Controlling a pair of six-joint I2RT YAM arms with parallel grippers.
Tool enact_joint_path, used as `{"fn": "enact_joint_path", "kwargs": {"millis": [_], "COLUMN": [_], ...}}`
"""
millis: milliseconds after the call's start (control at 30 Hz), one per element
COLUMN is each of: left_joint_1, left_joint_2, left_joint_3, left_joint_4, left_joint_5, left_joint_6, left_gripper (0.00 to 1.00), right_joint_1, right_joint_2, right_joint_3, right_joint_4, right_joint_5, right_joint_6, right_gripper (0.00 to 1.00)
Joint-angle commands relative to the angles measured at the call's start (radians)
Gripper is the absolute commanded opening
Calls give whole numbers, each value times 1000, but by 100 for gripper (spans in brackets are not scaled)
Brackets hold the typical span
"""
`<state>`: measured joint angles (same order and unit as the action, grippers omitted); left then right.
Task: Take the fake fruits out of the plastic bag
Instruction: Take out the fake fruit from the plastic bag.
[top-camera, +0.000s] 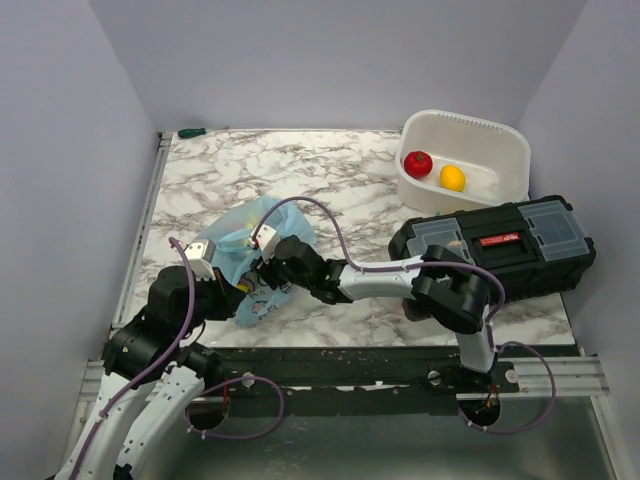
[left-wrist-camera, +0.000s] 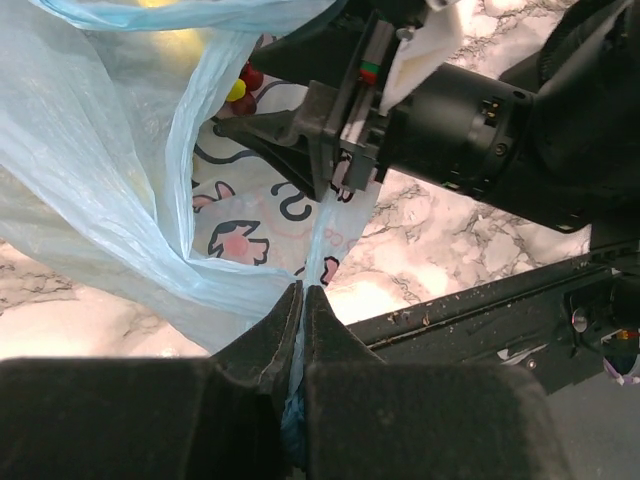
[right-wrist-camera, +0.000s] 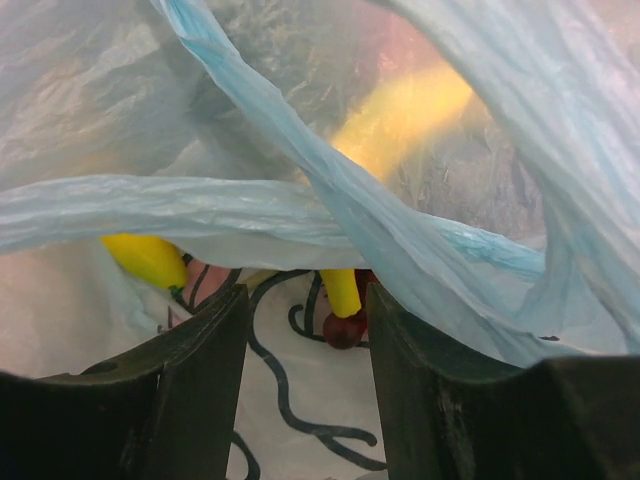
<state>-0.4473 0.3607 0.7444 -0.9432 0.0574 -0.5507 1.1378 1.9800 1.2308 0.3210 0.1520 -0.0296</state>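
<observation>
A red fruit (top-camera: 418, 163) and a lemon (top-camera: 452, 178) lie in the tub (top-camera: 470, 120); other fruits (right-wrist-camera: 148, 258) sit in the bag (left-wrist-camera: 100, 200). The left gripper (left-wrist-camera: 303, 300) pinches the bag; the right gripper (right-wrist-camera: 305, 300) gapes inside it

Two grippers: left gripper (left-wrist-camera: 302, 300) and right gripper (right-wrist-camera: 305, 295). One bag (top-camera: 248, 250), with one fold of it pinched between the left jaws. Inside it, from the right wrist: one yellow piece (right-wrist-camera: 342, 290) and one dark berry (right-wrist-camera: 343, 330) between the right jaws, a second yellow piece (right-wrist-camera: 150, 258) to their left, and one yellow glow (right-wrist-camera: 400, 115) beyond them through the film, perhaps a third fruit. One tub (top-camera: 508, 155), well apart from both pairs of jaws, holds two fruits: one red fruit (top-camera: 418, 163) and one yellow fruit (top-camera: 452, 178). One toolbox (top-camera: 520, 245). One green object (top-camera: 191, 132), at the far left of the table.
</observation>
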Motion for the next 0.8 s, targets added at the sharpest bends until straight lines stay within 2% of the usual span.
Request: {"fn": "enact_joint_path", "kwargs": {"millis": [0,333,433,567,633,767], "left_joint_1": [-3,-4,-5,-5,-5,-5], "left_joint_2": [5,13,14,11,11,14], "left_joint_3": [-7,-7,-7,-6,-7,-7], "left_joint_4": [15,15,15,15,15,15], "left_joint_5": [-22,-21,-21,-23,-23,-25], "left_joint_6": [0,0,0,0,-2,-2], "left_gripper": [0,0,0,0,0,0], "right_joint_1": [6,5,5,5,5,6], "right_joint_2": [64,175,223,258,248,193], "right_joint_3": [44,102,136,167,159,128], "right_joint_4": [69,152,154,151,153,144], "right_joint_5": [92,110,103,107,100,86], "right_joint_6": [-45,-100,-114,-117,-114,-100], "right_gripper": [54,66,65,53,43,33]}}
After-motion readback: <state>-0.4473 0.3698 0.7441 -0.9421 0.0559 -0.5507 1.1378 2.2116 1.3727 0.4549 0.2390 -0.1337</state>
